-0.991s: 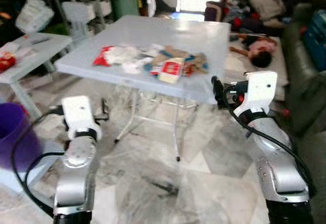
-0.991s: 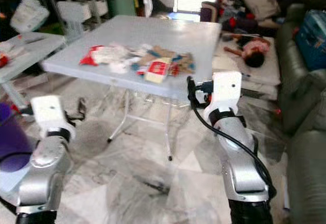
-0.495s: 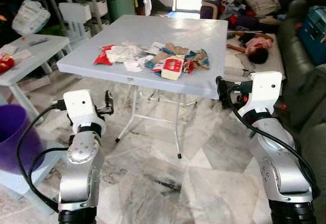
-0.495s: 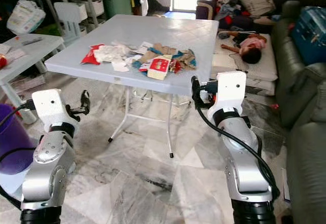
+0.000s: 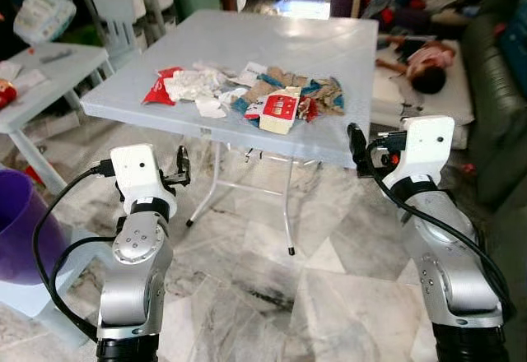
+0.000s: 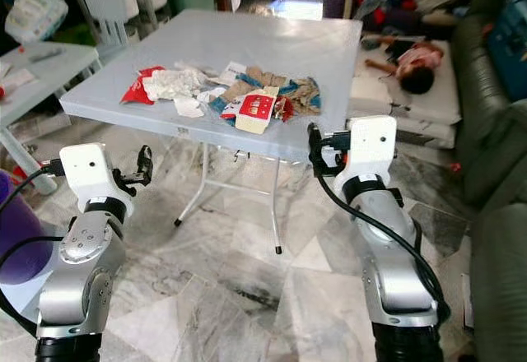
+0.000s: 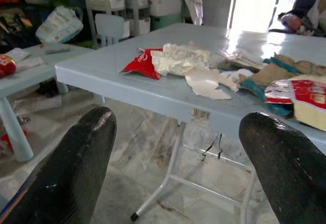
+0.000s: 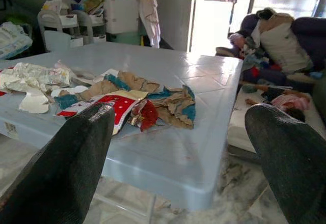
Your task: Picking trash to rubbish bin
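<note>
A pile of trash lies on the pale blue folding table (image 5: pixel 272 41): a red wrapper (image 5: pixel 159 90), crumpled white paper (image 5: pixel 193 85), a red and white carton (image 5: pixel 280 109), and brown and teal scraps (image 5: pixel 317 90). My left gripper (image 5: pixel 183 167) is open, held just short of the table's near left edge and pointing at it. My right gripper (image 5: pixel 356 148) is open too, just off the near right corner above table height. In the wrist views, each gripper (image 7: pixel 178 127) (image 8: pixel 181 117) has nothing between its fingers. A purple bin (image 5: pixel 20 226) stands on a pale blue stool at my left.
A small pale table (image 5: pixel 49 66) stands to the left, with shelves and a white chair (image 5: pixel 111 4) behind it. A person lies on a mattress (image 5: pixel 428 70) at the back right beside a dark sofa (image 5: pixel 502 107). Thin metal table legs (image 5: pixel 286 214) stand on the marble floor.
The blur has cleared and the view has drawn a little closer to the table. My left arm has come up slightly towards the table edge. The trash has not moved.
</note>
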`<state>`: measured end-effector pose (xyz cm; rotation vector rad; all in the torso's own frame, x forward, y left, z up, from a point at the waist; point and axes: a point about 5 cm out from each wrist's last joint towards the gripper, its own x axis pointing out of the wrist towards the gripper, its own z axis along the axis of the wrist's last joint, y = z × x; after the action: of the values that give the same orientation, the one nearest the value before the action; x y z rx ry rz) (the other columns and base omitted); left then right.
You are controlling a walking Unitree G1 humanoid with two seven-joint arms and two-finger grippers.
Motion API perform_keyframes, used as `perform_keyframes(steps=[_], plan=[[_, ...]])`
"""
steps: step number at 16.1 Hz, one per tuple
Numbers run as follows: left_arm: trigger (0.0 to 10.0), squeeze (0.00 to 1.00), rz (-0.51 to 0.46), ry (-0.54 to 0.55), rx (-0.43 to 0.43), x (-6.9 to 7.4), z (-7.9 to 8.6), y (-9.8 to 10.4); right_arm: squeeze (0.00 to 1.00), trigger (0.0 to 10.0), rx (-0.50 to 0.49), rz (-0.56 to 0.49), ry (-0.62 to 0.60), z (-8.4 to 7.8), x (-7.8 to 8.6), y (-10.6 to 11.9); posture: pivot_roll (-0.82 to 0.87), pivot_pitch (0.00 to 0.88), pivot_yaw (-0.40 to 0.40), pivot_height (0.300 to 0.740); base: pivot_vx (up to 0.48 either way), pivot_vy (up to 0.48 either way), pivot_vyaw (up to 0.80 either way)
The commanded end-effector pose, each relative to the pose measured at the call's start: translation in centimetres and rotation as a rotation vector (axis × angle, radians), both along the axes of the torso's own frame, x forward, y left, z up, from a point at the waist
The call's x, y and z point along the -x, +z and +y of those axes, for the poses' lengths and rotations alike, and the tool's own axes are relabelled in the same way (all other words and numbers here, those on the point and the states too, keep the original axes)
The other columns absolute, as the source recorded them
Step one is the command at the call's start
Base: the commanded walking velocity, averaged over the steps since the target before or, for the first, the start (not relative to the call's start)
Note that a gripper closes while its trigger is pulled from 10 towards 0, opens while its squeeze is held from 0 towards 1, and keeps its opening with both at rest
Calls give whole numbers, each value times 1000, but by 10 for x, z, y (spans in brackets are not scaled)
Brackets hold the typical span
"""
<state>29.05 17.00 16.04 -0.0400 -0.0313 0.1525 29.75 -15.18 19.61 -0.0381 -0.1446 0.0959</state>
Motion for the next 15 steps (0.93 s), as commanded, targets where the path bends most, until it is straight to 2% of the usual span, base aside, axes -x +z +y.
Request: perform_keyframes(steps=[1,15], plan=[[10000,0,4,-3,-8,0,0,0,0,10000,9,-7,11,3,1,1,68,0,5,740,319,0,0],[10000,0,28,-22,-17,-3,-6,-6,0,10000,24,44,62,9,2,-12,63,0,4,740,334,0,0]])
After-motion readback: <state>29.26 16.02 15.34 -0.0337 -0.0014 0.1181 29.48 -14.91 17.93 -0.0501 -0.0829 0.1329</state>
